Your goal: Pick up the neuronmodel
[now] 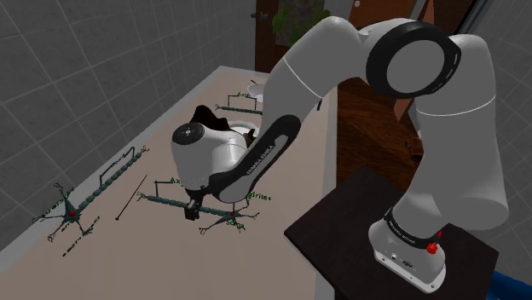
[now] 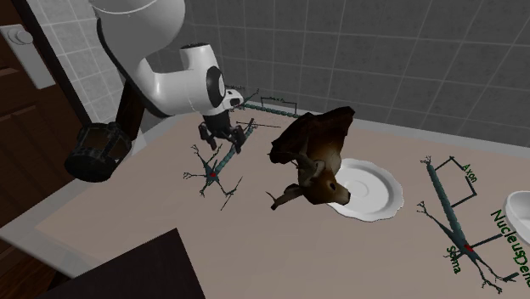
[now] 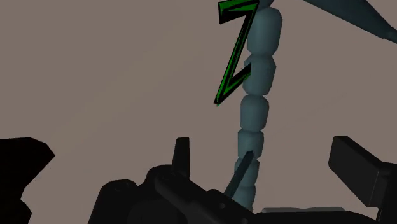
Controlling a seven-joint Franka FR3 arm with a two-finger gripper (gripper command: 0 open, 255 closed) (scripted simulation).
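The neuron model [image 2: 211, 172] lies flat on the beige counter: a teal segmented axon with a red-centred soma and thin dark branches. In the shoulder view this neuron model [image 1: 223, 215] sits just under the hand, with green lettering beside it. My black gripper [image 2: 220, 138] is low over its axon end, open, fingers pointing down. In the wrist view the beaded axon [image 3: 257, 114] runs between the gripper's [image 3: 194, 175] spread fingers [image 3: 358, 168] without touching them, next to a green letter Z [image 3: 235, 54].
A brown horned animal figure [image 2: 316, 159] stands beside a white plate [image 2: 379, 194]. Other neuron models lie at the shoulder view's left [image 1: 68, 213], at the far end [image 1: 239, 107], and at the second exterior view's right [image 2: 457, 222]. A white bowl [image 2: 519, 210] sits at the edge.
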